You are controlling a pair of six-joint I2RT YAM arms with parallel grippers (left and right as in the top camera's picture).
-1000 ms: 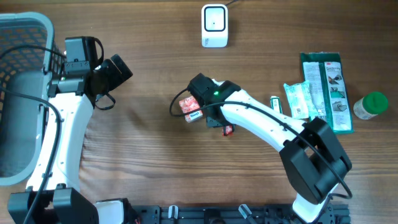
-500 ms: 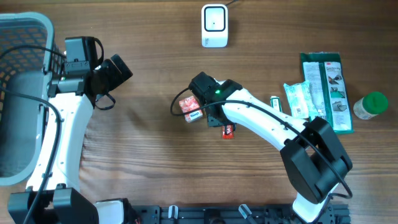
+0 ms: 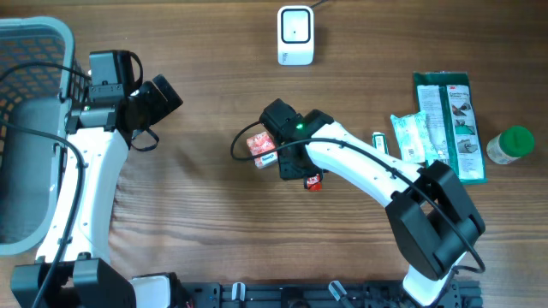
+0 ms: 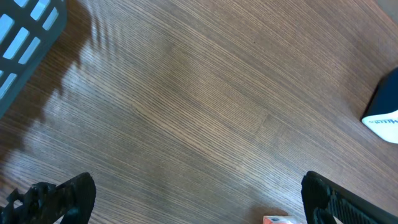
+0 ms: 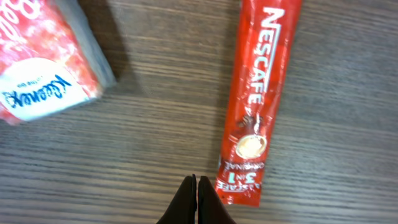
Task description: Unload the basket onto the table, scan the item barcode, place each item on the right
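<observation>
A red Nescafe sachet point(image 5: 258, 93) lies flat on the wood, its lower end just right of my right gripper point(image 5: 195, 182). The gripper is shut with nothing between its fingers. From overhead only the sachet's end point(image 3: 314, 180) shows beside the right gripper point(image 3: 295, 168). A pink Kleenex pack point(image 5: 43, 68) lies to the upper left, also seen from overhead point(image 3: 261, 145). The white barcode scanner point(image 3: 295, 34) stands at the table's far side. My left gripper point(image 3: 158, 96) hangs open over bare wood, its fingers point(image 4: 56, 194) wide apart.
A grey basket point(image 3: 34, 51) fills the far left. At the right lie a green packet point(image 3: 449, 124), a white-green pouch point(image 3: 411, 137), a small tube point(image 3: 379, 142) and a green-lidded jar point(image 3: 511, 145). The scanner's edge point(image 4: 385, 112) shows in the left wrist view.
The right gripper's jaws have closed beside the sachet, taking hold of nothing, and the wrist has shifted slightly. The left arm has not moved.
</observation>
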